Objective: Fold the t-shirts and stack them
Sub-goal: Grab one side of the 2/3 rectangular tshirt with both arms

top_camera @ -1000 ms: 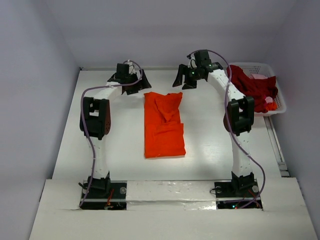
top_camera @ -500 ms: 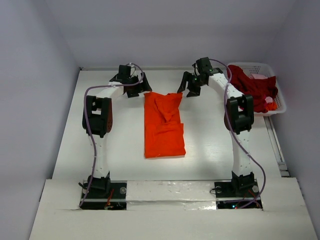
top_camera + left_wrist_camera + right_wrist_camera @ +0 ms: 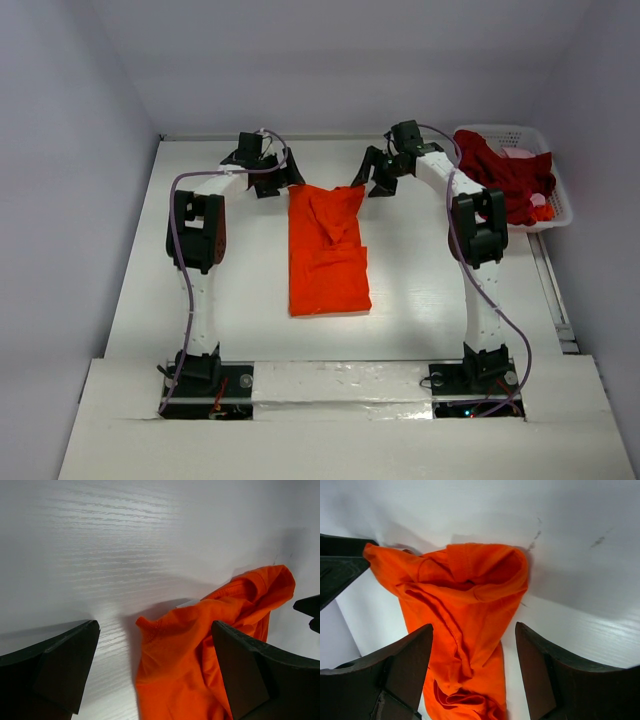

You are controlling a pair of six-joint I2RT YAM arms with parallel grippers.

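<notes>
White tabletop [image 3: 420, 290] fills the space between pale walls, and the orange-red t-shirt [image 3: 328, 255] lies flat near its middle as a long strip running away from the arm bases, with a loose fold of cloth on its far half.

At the far left corner of that shirt is the left claw [image 3: 280, 183]. Its jaws are spread wide, and in the left wrist view the rumpled corner lies on the tabletop between the two dark fingers [image 3: 55, 667]. Whether a finger touches the cloth cannot be told.

At the shirt's far right corner is the right claw [image 3: 372, 183], also wide open. In the right wrist view its fingers [image 3: 547, 675] stand on either side of the bunched cloth, gripping nothing.

Well to the right of the orange-red t-shirt sits a white lattice basket [image 3: 560, 215]. The dark crimson t-shirt [image 3: 505, 175] is heaped inside it, spilling over its near-left rim, with a bit of pink cloth [image 3: 518, 152] just behind.
</notes>
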